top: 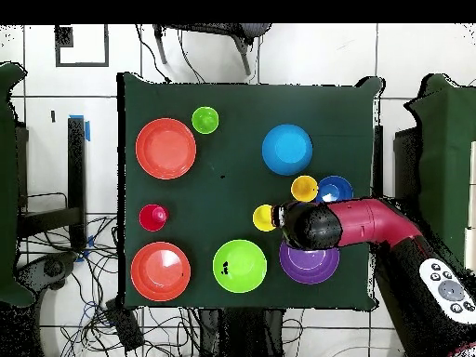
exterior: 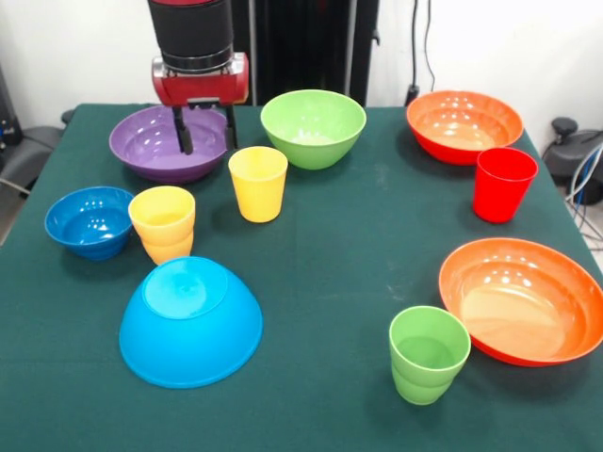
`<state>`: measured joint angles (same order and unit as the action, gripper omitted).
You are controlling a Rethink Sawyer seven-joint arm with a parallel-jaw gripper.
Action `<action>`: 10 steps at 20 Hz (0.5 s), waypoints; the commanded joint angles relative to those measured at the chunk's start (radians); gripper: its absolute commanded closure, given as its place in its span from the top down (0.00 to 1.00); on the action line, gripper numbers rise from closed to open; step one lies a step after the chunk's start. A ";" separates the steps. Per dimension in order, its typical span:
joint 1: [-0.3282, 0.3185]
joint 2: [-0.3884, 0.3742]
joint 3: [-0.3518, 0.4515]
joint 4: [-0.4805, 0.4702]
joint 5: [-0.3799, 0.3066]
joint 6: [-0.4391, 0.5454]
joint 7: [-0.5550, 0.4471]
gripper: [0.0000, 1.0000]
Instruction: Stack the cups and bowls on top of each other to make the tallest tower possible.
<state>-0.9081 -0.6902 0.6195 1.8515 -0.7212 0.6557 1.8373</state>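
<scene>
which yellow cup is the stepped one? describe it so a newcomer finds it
Front view: find the upside-down light-blue bowl. Just behind it, beside the small dark-blue bowl, stands the stepped yellow cup. The other yellow cup has smooth, straight sides.

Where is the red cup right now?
In the front view the red cup stands upright at the right side of the table, just in front of the far orange bowl and behind the nearer orange bowl.

You are looking at a robotics lab: green-clothed table [exterior: 320, 282], tangled floor cables [top: 112, 321], white tiled floor [top: 307, 56].
</scene>
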 commanded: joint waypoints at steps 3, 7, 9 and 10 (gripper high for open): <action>0.050 0.064 -0.014 -0.007 -0.166 -0.043 -0.161 1.00; 0.073 0.086 -0.027 -0.034 -0.205 -0.040 -0.133 1.00; 0.069 0.100 -0.026 -0.043 -0.219 -0.046 -0.134 1.00; 0.074 0.113 -0.032 -0.058 -0.235 -0.051 -0.128 1.00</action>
<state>-0.8834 -0.6716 0.6178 1.8495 -0.8360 0.6555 1.8373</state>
